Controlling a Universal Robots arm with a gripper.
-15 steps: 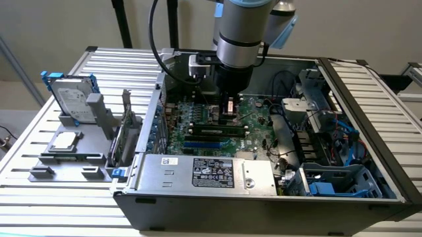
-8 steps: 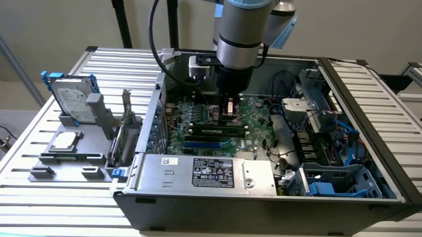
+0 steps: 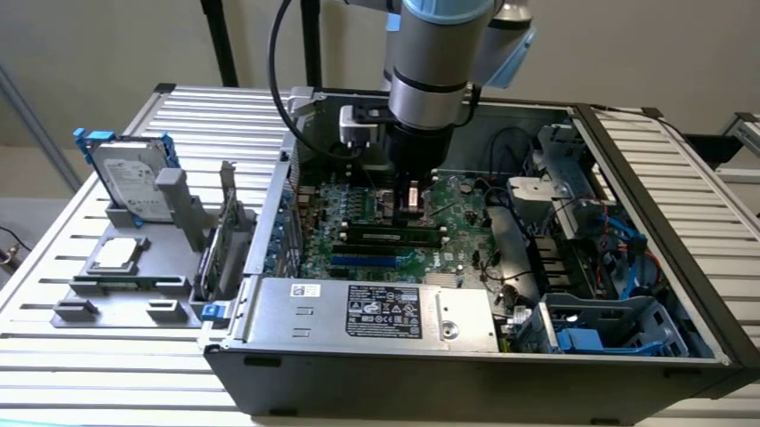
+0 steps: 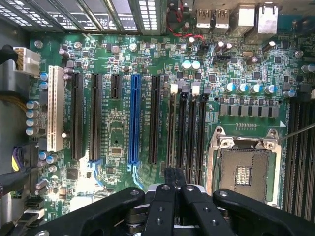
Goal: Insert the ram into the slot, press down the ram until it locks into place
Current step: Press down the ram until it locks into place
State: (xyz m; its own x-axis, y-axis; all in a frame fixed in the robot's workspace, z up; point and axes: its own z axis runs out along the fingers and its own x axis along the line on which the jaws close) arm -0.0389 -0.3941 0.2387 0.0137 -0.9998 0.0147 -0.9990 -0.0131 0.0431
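Exterior view: the claw (image 3: pixel 411 197) hangs inside the open computer case. Just below it, toward the camera, the ram (image 3: pixel 386 236) appears to stand in its slot (image 3: pixel 351 241). Insertion looks done and pressing seems the step in hand, which calls for a straight downward push (even along the stick).

Wrist view: the fingers (image 4: pixel 160 206) are drawn together, gripping nothing I can make out. The slots run straight ahead of them, and the ram, edge-on here, is hard to pick out.
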